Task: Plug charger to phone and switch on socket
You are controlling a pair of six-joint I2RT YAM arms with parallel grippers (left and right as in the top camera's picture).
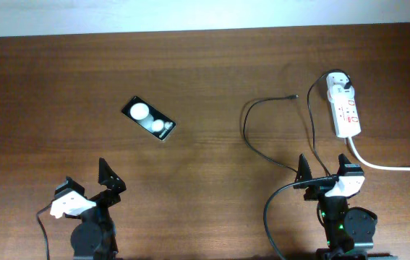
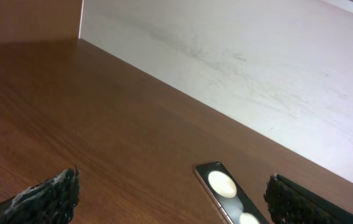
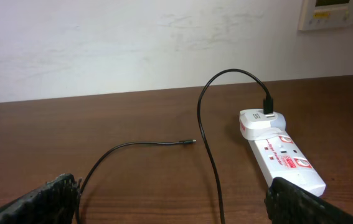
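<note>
**Charger tip loose on the table, phone well away from it**

The charger [image 1: 249, 118] is plugged in at one end only. Its white adapter [image 3: 256, 121] sits in the far end of the socket [image 1: 345, 110], and the thin black cable arches up from it and drops back toward the right arm. The small connector tip [image 3: 189, 142] lies bare on the wood to the left of the socket, touching nothing. From the tip the cable curves round and runs down to the right arm as well.

The socket lies lengthwise on the right side of the table [image 1: 212, 65], red marks on its face. I cannot tell which way its switch is set. Its thick white cord [image 1: 396, 167] leaves the near end and runs off the right edge.

The phone [image 1: 148, 119] lies flat and slanted on the left half of the table, well apart from both the tip and the socket. Two white round spots shine on its glossy face.

The right gripper [image 3: 176, 202] hangs near the table's front edge with its fingers spread wide, gripping nothing; the cable passes between them in its wrist view. The left gripper [image 2: 173, 199] is just as wide apart and empty, with the phone lying ahead of it, nearer its right finger. A pale wall [image 2: 257, 68] rises behind the table.
</note>
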